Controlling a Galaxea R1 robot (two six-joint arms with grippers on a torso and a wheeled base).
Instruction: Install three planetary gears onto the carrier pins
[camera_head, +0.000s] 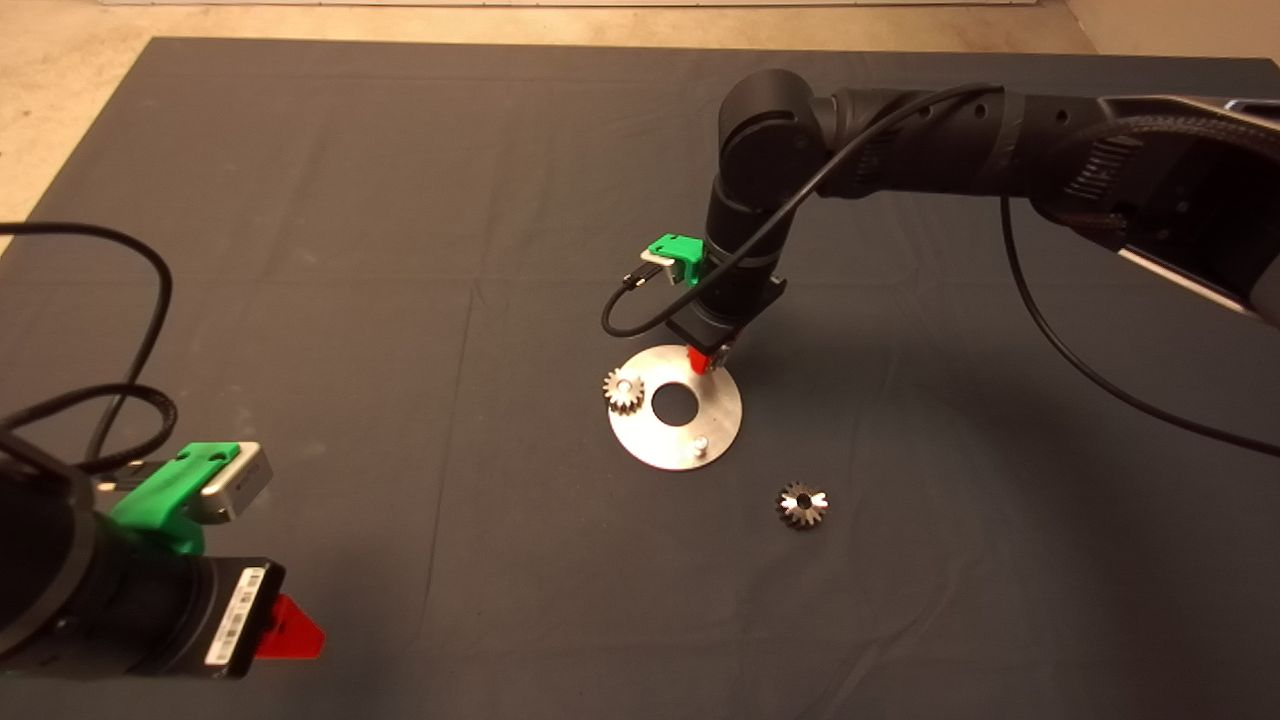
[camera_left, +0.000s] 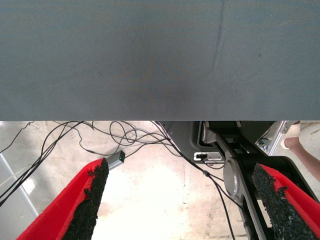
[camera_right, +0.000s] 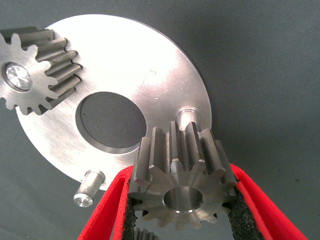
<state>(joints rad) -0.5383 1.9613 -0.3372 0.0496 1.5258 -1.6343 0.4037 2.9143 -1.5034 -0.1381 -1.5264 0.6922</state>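
Note:
The round metal plate (camera_head: 718, 405) lies mid-mat. One planetary gear (camera_head: 623, 390) sits on the carrier pin at the plate's left edge, seen also in the right wrist view as the seated gear (camera_right: 35, 75). My right gripper (camera_head: 708, 358) hovers over the plate's far side, shut on a second gear (camera_right: 182, 187). That gear hangs just beside a bare pin (camera_right: 189, 116). Another bare pin (camera_head: 701, 443) stands at the plate's near edge. A third gear (camera_head: 801, 505) lies loose on the mat. My left gripper (camera_head: 290, 628) is parked at the lower left, open and empty (camera_left: 185, 210).
The right arm (camera_head: 900, 130) reaches in over the mat's far right, with a black cable (camera_head: 640, 310) looping down near the plate. The mat's (camera_left: 160, 60) edge and the floor with cables (camera_left: 125, 135) show in the left wrist view.

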